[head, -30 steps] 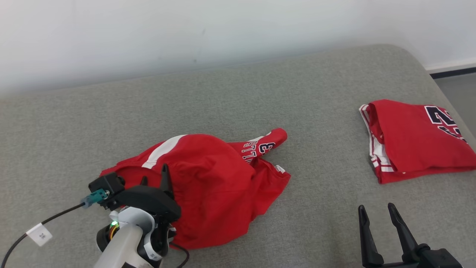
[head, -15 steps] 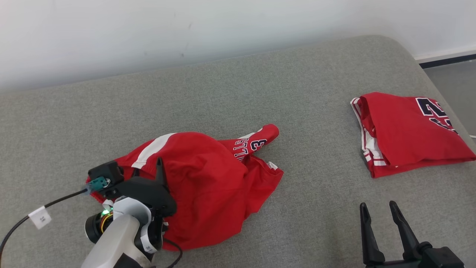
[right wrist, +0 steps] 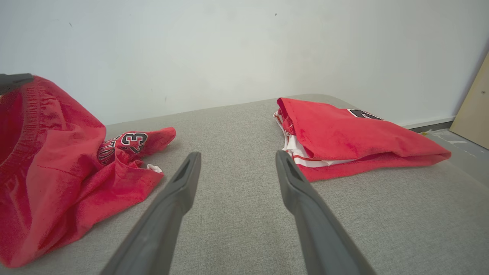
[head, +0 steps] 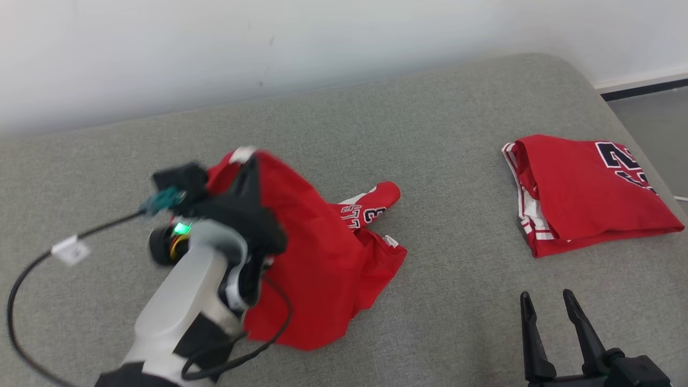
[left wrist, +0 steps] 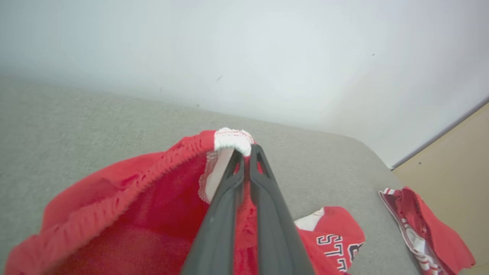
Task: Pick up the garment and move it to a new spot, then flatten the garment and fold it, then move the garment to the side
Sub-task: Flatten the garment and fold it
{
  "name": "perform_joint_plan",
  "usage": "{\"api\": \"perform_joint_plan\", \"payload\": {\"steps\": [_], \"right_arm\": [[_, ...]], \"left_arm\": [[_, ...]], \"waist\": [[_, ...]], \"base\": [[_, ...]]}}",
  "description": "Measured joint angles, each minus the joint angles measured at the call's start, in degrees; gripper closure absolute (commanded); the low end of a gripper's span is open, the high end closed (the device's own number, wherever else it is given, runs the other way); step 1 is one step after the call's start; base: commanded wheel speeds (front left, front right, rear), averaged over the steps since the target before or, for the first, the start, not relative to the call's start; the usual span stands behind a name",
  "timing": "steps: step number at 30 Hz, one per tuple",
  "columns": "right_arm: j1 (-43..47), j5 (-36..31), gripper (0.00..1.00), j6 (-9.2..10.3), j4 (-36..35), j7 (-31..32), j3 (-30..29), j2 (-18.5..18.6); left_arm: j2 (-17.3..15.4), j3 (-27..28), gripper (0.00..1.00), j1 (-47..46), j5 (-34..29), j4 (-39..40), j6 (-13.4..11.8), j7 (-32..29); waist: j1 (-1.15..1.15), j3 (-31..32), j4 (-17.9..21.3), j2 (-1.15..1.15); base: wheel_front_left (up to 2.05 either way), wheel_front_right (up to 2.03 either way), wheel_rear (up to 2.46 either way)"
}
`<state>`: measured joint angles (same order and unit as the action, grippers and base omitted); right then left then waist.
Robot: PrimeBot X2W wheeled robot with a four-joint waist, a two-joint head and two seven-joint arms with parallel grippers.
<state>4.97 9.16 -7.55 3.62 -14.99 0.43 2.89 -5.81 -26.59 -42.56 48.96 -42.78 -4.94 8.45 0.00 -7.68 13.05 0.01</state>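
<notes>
The garment (head: 322, 258) is a pair of red basketball shorts with white trim and dark lettering, crumpled on the grey cushion. My left gripper (head: 251, 161) is shut on its waistband and holds that edge raised above the cushion. The left wrist view shows both fingers pressed together on the garment's (left wrist: 145, 198) white-and-red elastic band. Its lower part (right wrist: 68, 179) still rests on the cushion. My right gripper (head: 547, 303) stands open at the lower right, with nothing between its fingers (right wrist: 179, 179).
A folded red jersey (head: 586, 193) lies at the right of the grey cushion (head: 457, 134); it also appears in the right wrist view (right wrist: 344, 133). A pale wall runs behind. The cushion's right edge drops to the floor (head: 650, 107). A black cable (head: 32, 263) trails from my left wrist.
My left gripper has shut on the garment's waistband and risen, pulling that edge up off the cushion. The head camera has shifted slightly. The right gripper has stayed put.
</notes>
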Motion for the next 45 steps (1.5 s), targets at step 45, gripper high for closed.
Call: {"api": "perform_joint_plan", "payload": {"steps": [45], "right_arm": [[-0.66, -1.10, 0.00, -0.01, -1.11, 0.00, -0.03, -0.01]], "left_arm": [[-24.59, -29.07, 1.00, 11.60, -2.55, 29.81, -1.40, -11.40]], "waist": [[0.00, -2.78, -10.43, 0.00]], "base": [[0.00, 0.00, 0.00]]}}
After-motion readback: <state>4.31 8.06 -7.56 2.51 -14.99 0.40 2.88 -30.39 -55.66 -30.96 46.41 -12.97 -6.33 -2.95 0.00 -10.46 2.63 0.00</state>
